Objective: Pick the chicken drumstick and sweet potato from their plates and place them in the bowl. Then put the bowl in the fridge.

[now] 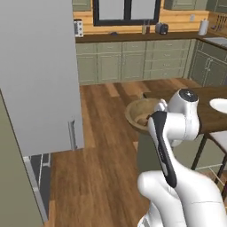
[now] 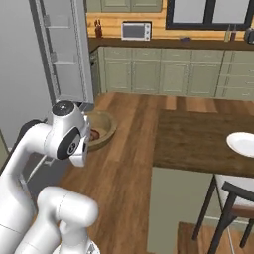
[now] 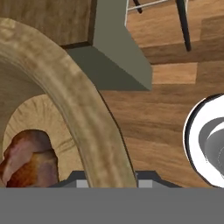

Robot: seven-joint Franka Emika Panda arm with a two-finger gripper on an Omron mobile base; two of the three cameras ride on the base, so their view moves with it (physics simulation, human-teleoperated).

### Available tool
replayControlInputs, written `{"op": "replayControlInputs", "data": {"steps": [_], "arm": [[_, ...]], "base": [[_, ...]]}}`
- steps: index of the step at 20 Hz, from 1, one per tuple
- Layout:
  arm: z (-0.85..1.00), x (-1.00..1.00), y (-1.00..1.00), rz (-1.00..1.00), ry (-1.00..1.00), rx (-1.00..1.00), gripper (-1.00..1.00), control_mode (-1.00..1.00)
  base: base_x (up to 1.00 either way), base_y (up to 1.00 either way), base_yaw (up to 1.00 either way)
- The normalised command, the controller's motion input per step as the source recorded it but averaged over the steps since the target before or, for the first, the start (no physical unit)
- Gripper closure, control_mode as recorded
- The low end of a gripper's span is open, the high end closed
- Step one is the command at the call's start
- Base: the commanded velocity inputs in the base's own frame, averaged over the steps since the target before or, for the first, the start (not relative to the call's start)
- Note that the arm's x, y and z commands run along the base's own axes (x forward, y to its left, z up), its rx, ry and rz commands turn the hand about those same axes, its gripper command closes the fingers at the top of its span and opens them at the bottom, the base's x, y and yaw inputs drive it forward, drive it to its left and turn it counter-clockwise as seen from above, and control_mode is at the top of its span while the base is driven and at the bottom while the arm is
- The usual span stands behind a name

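The wooden bowl (image 1: 138,109) hangs in the air above the floor, beside the dark table. My gripper (image 3: 109,181) is shut on the bowl's thick rim (image 3: 83,109), which runs up between the two fingertips. The dark reddish-brown chicken drumstick (image 3: 28,159) lies inside the bowl (image 2: 103,128) and shows as a dark spot (image 2: 94,134) in the right base view. A small tan lump (image 1: 142,119) lies in the bowl too, likely the sweet potato. My arm hides the hand in both base views. The fridge door (image 1: 40,75) stands open at the left, its door shelves (image 2: 64,54) showing.
A white plate (image 1: 219,105) sits on the dark wooden table (image 2: 198,139) to the right. A dark-legged chair (image 2: 233,198) stands at the table's near side. Green cabinets and a counter line the far wall. Open wooden floor (image 1: 102,146) lies between the bowl and the fridge.
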Motion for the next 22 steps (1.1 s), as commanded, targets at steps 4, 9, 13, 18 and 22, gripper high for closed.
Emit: {"op": "replayControlInputs", "data": {"steps": [4,9,13,18,22], "arm": [[0.00,0.00,0.00,0.00,0.00,0.00,1.00,1.00],[0.00,0.00,0.00,0.00,0.00,0.00,1.00,1.00],[0.00,0.00,0.00,0.00,0.00,0.00,1.00,1.00],[0.00,0.00,0.00,0.00,0.00,0.00,1.00,1.00],[0.00,0.00,0.00,0.00,0.00,0.00,1.00,1.00]], "base": [[0.79,-0.26,0.20],[0.77,-0.13,0.21],[0.68,-0.23,0.20],[0.72,-0.32,0.20],[0.68,-0.40,0.17]]}}
